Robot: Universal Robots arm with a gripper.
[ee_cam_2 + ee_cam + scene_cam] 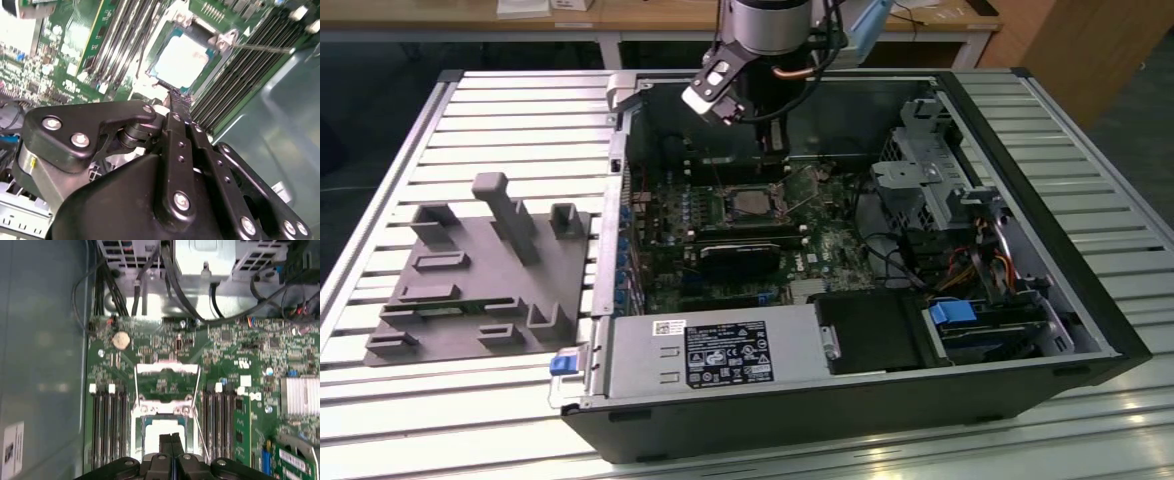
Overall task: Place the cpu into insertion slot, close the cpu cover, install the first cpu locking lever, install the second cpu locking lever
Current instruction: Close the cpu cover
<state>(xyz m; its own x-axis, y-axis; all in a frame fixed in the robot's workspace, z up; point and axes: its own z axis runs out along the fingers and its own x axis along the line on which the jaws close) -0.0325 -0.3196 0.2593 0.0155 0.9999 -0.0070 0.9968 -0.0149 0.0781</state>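
Arm (767, 25) is cut off by the exterior view's top edge. From there I can't tell whether the gripper (775, 185) touches the cpu (750, 205); it's too small. The power supply (720, 350) hides the motherboard's (827, 250) edge beneath it. In the first wrist view the fingers (166, 445), pressed together, cover part of the cpu's edge and the insertion slot (139, 430) side under them. In the second wrist view the gripper's black body hides the board beside the slot and one cpu corner. Seated or not, I can't tell.
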